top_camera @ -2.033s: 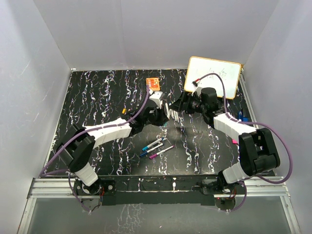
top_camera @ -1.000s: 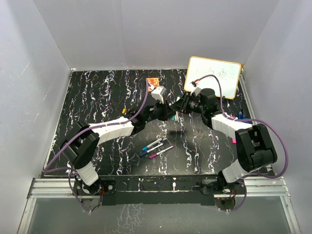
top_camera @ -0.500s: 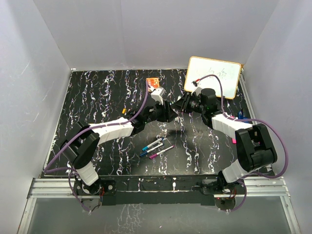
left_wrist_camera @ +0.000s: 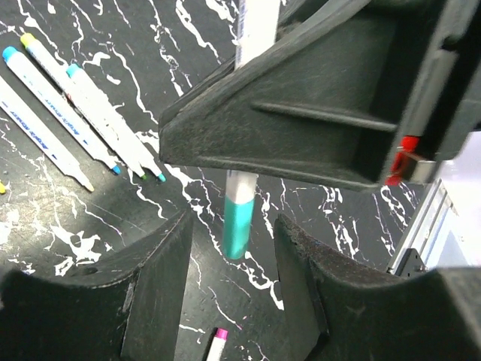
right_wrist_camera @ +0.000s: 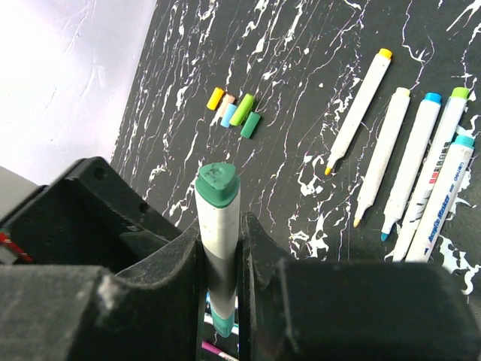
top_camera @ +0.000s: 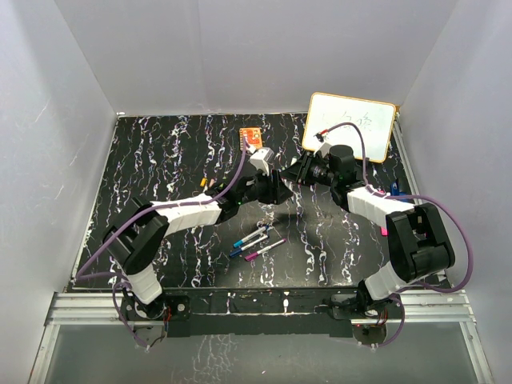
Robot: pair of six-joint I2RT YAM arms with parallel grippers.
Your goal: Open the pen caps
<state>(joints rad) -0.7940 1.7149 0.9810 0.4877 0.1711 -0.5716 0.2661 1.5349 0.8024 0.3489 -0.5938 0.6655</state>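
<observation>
My right gripper [right_wrist_camera: 219, 248] is shut on a white pen [right_wrist_camera: 218, 222] that stands upright, its green butt end [right_wrist_camera: 218, 184] on top. The pen's teal cap [left_wrist_camera: 240, 207] points down below the right gripper's black body [left_wrist_camera: 301, 113]. The left gripper [left_wrist_camera: 234, 226] is open, one finger on each side of that cap with gaps on both sides. In the top view both grippers [top_camera: 276, 186] [top_camera: 292, 174] meet above the table's middle. A small heap of loose pen caps [right_wrist_camera: 234, 113] lies on the table. Several uncapped pens [right_wrist_camera: 398, 158] lie side by side.
A whiteboard [top_camera: 350, 124] leans at the back right and an orange block [top_camera: 251, 137] lies at the back centre. A few pens [top_camera: 256, 240] lie in front of the grippers. A magenta-ended pen [left_wrist_camera: 216, 342] lies under the left gripper.
The left gripper's jaws have gone from shut to open and now stand on either side of the teal cap. The left arm has edged right toward the right gripper, which still holds the pen.
</observation>
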